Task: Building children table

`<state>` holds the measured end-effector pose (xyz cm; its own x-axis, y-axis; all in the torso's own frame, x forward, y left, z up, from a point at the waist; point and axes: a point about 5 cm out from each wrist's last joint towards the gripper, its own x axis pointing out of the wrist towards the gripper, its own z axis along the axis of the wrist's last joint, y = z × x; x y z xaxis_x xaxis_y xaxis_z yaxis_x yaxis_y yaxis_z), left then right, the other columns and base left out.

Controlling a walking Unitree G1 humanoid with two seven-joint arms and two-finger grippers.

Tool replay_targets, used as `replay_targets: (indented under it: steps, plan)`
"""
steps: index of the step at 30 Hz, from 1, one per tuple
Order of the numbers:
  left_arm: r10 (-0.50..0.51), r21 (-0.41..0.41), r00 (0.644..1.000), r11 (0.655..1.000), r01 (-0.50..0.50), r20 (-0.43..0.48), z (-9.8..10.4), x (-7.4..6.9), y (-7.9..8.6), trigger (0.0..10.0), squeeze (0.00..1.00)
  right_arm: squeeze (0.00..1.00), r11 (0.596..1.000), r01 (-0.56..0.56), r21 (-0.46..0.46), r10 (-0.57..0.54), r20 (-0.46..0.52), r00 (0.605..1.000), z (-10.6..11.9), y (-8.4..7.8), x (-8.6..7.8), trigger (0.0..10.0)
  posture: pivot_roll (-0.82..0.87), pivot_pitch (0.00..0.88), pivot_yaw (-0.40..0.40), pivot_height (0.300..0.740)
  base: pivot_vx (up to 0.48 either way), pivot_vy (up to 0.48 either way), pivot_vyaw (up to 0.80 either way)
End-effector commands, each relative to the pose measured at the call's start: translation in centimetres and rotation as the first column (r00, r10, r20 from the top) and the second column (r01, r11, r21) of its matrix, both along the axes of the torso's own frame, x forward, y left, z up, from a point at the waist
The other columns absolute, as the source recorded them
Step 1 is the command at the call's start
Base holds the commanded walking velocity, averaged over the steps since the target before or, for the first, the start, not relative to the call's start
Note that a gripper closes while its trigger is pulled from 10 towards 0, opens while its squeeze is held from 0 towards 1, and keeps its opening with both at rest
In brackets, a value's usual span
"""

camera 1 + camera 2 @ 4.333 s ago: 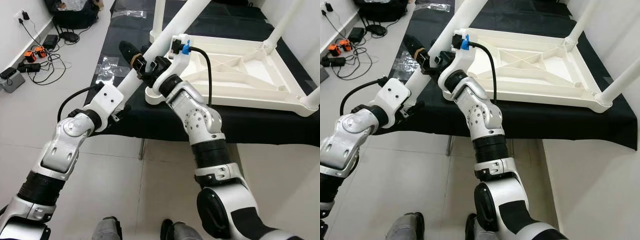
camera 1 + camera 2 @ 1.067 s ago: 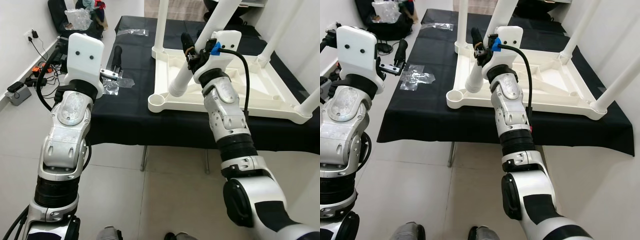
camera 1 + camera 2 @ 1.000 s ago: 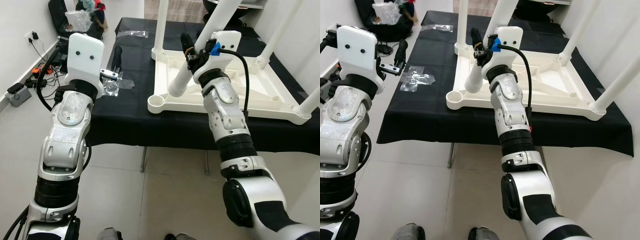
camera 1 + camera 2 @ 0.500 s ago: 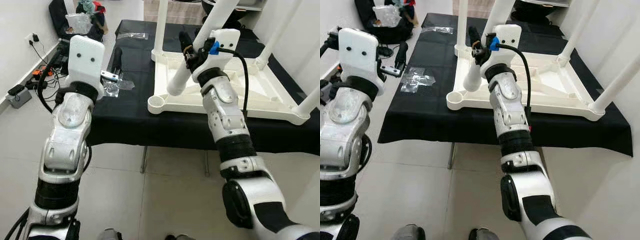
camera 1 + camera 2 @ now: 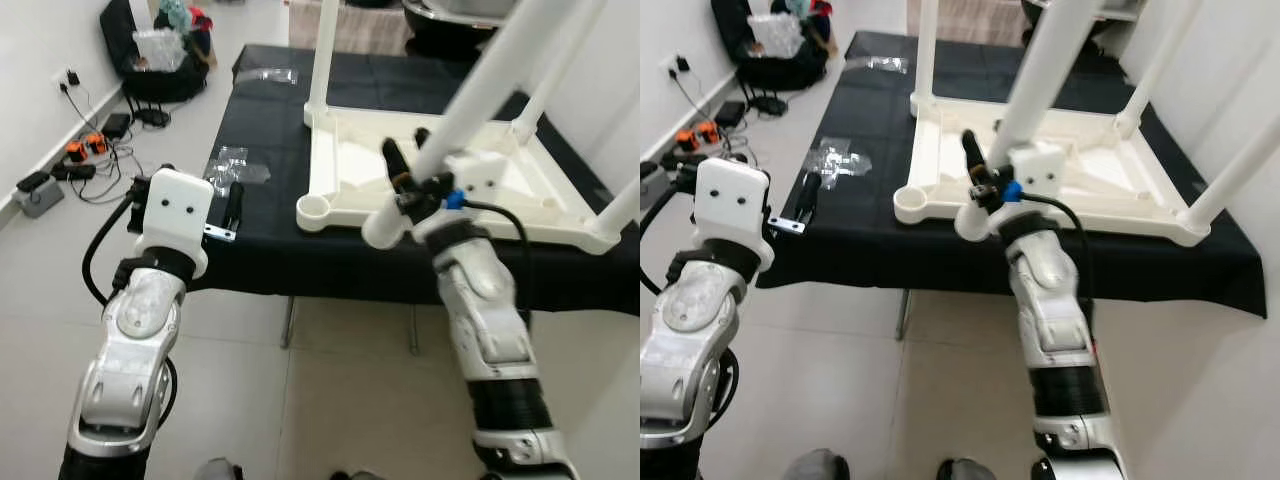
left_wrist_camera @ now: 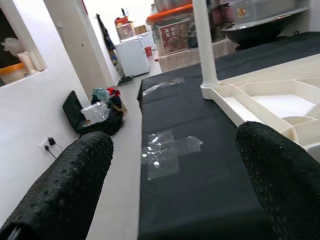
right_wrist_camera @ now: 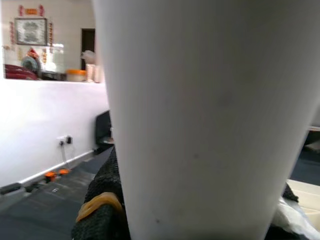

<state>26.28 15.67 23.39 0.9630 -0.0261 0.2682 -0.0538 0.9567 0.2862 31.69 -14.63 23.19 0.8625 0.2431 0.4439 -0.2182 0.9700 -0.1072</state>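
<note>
A white children's table (image 5: pixel 560 210) lies upside down on a black cloth. Three white legs stand up from it, one at its far left corner (image 5: pixel 320 50). The near left corner socket (image 5: pixel 314 208) is bare. My right gripper (image 5: pixel 408 165) is shut on a loose white leg (image 5: pixel 480 85). That leg slants up to the right, and its lower end (image 5: pixel 384 228) hangs just right of the bare socket, in front of the rim. The leg (image 7: pixel 200 125) looms close in the right wrist view, beside a black finger (image 7: pixel 102 205). My left gripper (image 5: pixel 235 205) is open above the cloth's near left edge, its fingers (image 6: pixel 65 185) wide apart.
Clear plastic bags (image 5: pixel 236 166) lie on the black cloth (image 5: pixel 270 130) left of the table. Cables and power strips (image 5: pixel 70 160) litter the floor at the left, with a black bag (image 5: pixel 160 60) further back. A white wall (image 5: pixel 615 90) runs close on the right.
The left gripper, which held the leg earlier, has let go and risen above the cloth's near edge. The right arm has drawn the leg back, its end now near the bare socket.
</note>
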Motion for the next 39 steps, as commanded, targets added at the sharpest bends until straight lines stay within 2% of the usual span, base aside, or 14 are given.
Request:
replay_targets:
  steps: [1,11,39]
  plan:
    - [0.002,-0.001,1.0,1.0,-0.002,0.008,0.1,-0.5,0.0,10.0,0.0,0.0,1.0,0.017,-0.007,-0.017,0.027,1.0,0.6,-0.4,-0.5,10.0,0.04,0.044,-0.083,0.74,0.0,0.0,0.0]
    - [0.012,0.006,1.0,1.0,-0.012,0.004,-0.2,-1.3,-0.1,10.0,0.0,0.0,0.999,0.037,-0.006,-0.037,0.004,0.999,0.7,-0.3,-1.6,10.0,0.04,0.044,-0.083,0.74,0.0,0.0,0.0]
    - [0.025,0.011,1.0,1.0,-0.025,0.019,0.2,-1.5,-0.1,10.0,0.0,0.0,1.0,0.007,-0.007,-0.008,-0.05,0.999,0.3,0.5,-2.3,10.0,0.04,0.054,-0.09,0.74,0.304,0.0,0.0]
